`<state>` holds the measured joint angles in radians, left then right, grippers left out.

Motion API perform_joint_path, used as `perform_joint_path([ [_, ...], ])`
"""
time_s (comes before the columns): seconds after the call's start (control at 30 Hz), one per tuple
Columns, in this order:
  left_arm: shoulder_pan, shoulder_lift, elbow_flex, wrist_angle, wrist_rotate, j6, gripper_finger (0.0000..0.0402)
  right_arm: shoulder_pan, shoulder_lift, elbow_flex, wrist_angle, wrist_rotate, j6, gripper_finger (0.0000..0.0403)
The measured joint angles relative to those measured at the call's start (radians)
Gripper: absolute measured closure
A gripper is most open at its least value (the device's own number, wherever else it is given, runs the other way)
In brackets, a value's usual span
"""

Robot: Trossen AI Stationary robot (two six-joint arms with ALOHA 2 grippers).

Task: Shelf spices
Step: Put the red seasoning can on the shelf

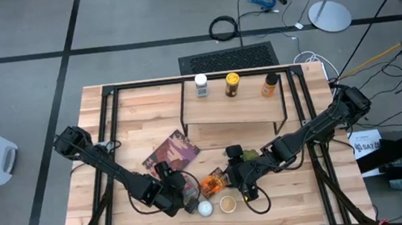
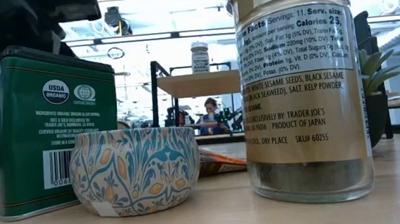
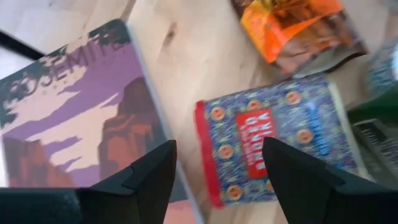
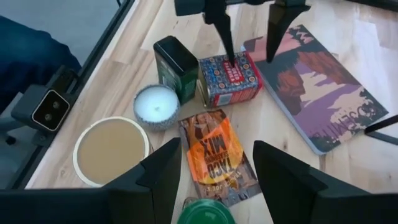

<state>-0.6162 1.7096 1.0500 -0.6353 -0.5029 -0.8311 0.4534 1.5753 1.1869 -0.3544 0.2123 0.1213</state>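
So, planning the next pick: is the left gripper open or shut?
Open: the left gripper shows a wide gap between its fingers above the red-and-blue tin.

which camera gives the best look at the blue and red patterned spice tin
The right wrist view: the whole tin shows, left pincer open above it. The left wrist view shows its patterned face close, partly hidden by that pincer's fingers. The high view barely shows it; the low view doesn't.

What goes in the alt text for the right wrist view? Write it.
The left pincer hangs open over a red-and-blue patterned tin, beside a green tin and a maroon book. Nearer lie an orange packet, a candle and a tan-lidded jar.
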Motion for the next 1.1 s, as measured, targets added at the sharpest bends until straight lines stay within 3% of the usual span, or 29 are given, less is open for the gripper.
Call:
perform_joint_path([
  [0.2,-0.020,-0.001,0.001,-0.057,-0.010,-0.044,0.0124,0.000,0.000,-0.006,-0.002,-0.006,0.000,0.0216],
  [0.47,-0.063,-0.054,0.001,-0.066,-0.145,-0.046,0.0111,0.021,0.000,-0.006,0.016,-0.013,-0.035,0.0205],
  [0.67,-0.073,-0.082,-0.028,-0.026,-0.136,-0.062,0.0111,0.000,0.011,-0.006,0.128,-0.014,-0.045,0.0186],
  [1.1,-0.108,-0.082,-0.166,0.149,-0.093,-0.208,0.0111,-0.172,0.146,-0.006,0.211,-0.238,0.008,0.0179],
])
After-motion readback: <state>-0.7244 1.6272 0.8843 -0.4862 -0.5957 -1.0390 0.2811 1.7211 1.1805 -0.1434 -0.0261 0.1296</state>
